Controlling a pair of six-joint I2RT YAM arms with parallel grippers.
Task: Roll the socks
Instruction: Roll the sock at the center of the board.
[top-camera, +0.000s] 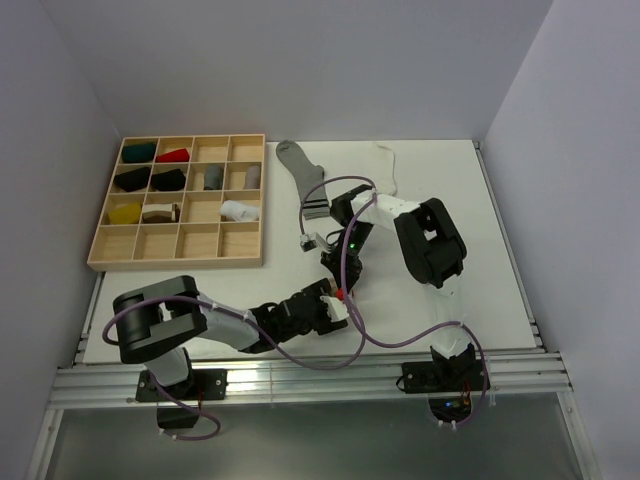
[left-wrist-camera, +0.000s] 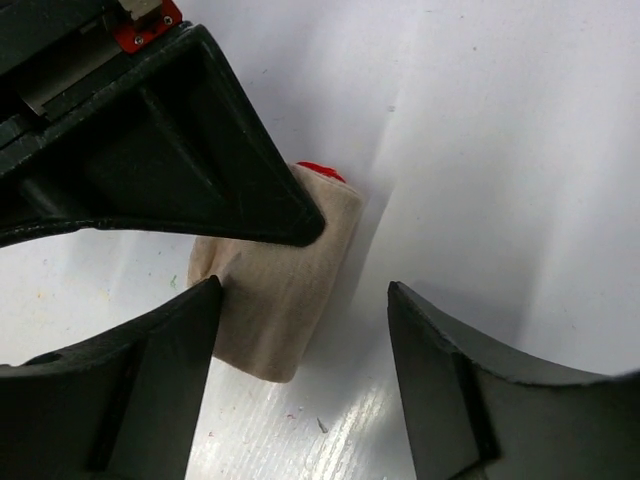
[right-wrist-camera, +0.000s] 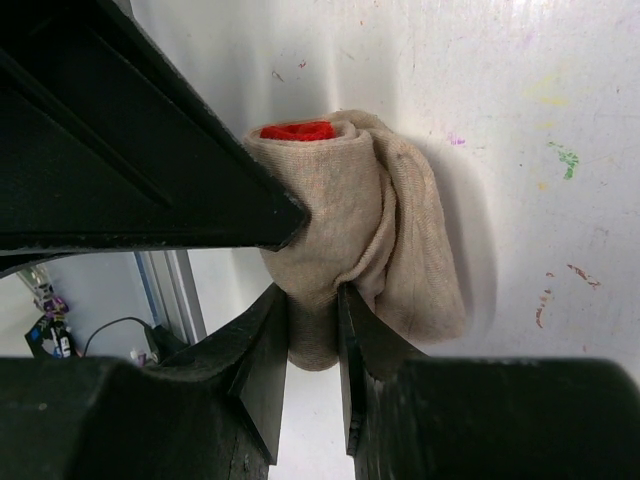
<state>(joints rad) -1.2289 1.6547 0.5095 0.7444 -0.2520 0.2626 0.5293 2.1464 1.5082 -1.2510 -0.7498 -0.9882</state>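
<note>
A beige sock (right-wrist-camera: 370, 230), rolled into a bundle with a red end showing, lies on the white table. My right gripper (right-wrist-camera: 312, 345) is shut on a fold of this roll at its near end. My left gripper (left-wrist-camera: 300, 335) is open around the same beige roll (left-wrist-camera: 285, 285), which rests against the left finger (left-wrist-camera: 170, 370) and stands apart from the other. In the top view both grippers meet at the roll (top-camera: 342, 294) in the table's middle, the left gripper (top-camera: 333, 305) below it and the right gripper (top-camera: 336, 270) above. A grey sock with a striped cuff (top-camera: 302, 178) and a white sock (top-camera: 388, 168) lie flat at the back.
A wooden compartment tray (top-camera: 178, 263) sits at the back left with several rolled socks in its cells. Purple cables (top-camera: 352, 250) loop over the table's middle between the arms. Walls close the table on the left, back and right.
</note>
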